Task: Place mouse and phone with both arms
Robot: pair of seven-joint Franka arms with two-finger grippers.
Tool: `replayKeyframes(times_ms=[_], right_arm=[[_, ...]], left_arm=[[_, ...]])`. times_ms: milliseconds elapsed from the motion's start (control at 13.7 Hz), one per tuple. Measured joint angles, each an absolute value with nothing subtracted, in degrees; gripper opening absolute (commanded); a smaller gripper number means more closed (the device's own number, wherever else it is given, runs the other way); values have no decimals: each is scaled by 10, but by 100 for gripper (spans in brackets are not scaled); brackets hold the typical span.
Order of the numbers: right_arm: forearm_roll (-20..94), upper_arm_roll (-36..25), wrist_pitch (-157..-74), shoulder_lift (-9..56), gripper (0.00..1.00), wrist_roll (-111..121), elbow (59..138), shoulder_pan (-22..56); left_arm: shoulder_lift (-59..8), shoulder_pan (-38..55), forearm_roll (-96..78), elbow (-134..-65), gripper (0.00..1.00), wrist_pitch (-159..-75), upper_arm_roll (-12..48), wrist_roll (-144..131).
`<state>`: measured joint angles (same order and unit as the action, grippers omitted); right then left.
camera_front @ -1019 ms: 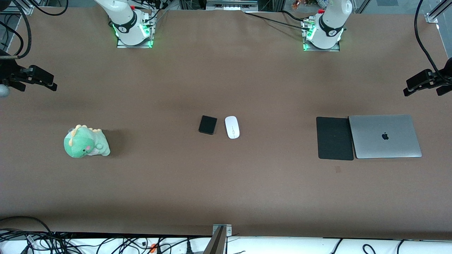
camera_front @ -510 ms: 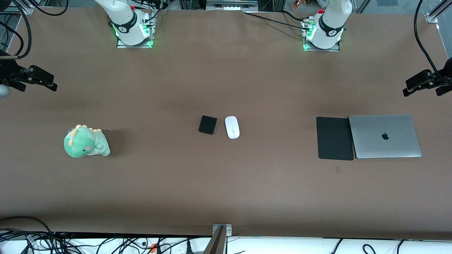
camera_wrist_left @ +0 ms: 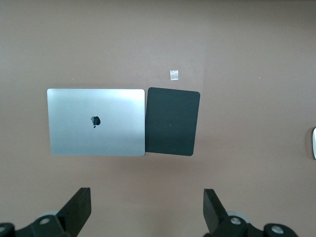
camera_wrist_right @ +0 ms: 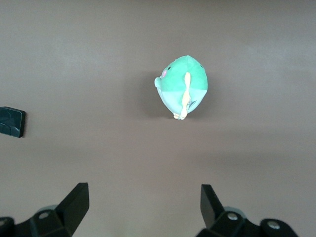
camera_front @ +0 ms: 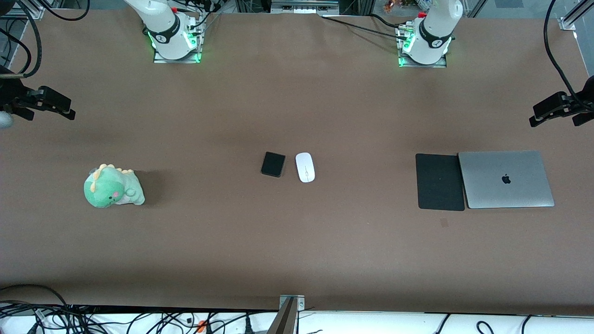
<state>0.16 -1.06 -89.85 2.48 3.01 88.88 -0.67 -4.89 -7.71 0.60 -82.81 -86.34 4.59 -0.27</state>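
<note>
Nearest to the front camera lies the green dinosaur plush toy (camera_front: pixel 113 187), toward the right arm's end of the table (camera_front: pixel 297 250). In the right wrist view the right gripper (camera_wrist_right: pixel 143 205) hangs high over the table, and its two black fingers (camera_wrist_right: pixel 74 206) stand wide apart with nothing between them. The plush toy (camera_wrist_right: pixel 181 86) lies on the table under the gap of these fingers, well apart from them, and a corner of the phone (camera_wrist_right: pixel 11 121) shows at the edge of that picture, outside the fingers.

A little farther from the front camera, toward the left arm's end, the black pad (camera_front: pixel 440 182) and the closed silver laptop (camera_front: pixel 506 179) lie flat, side by side and touching along one edge. The left gripper (camera_wrist_left: pixel 146 210) hangs high over them, its fingers (camera_wrist_left: pixel 76 211) also spread wide and holding nothing. The pad and only part of the laptop (camera_wrist_left: pixel 96 122) lie between the lines of the two fingers, far under them. A small pale mark (camera_wrist_left: pixel 174 74) is on the table near the pad.

Farther again, in the middle of the table, the phone (camera_front: pixel 273 164) and the mouse (camera_front: pixel 305 167) lie just beside each other without touching, the mouse on the side of the left arm. Both are well apart from either gripper. Only a thin edge of the mouse (camera_wrist_left: pixel 314 143) shows in the left wrist view, outside the fingers.

Farthest from the front camera are the two green-lit bases, of the right arm (camera_front: pixel 160 23) and the left arm (camera_front: pixel 436 28).
</note>
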Motion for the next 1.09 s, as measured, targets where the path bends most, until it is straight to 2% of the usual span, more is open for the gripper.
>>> replayKeyframes(times_ms=[655, 1092], right_arm=[[2, -11, -898, 25, 100, 30, 889, -7], [2, -10, -898, 25, 100, 30, 889, -7]], left_arm=[[-65, -68, 5, -829, 100, -858, 54, -20], [-111, -59, -44, -831, 100, -890, 101, -93]])
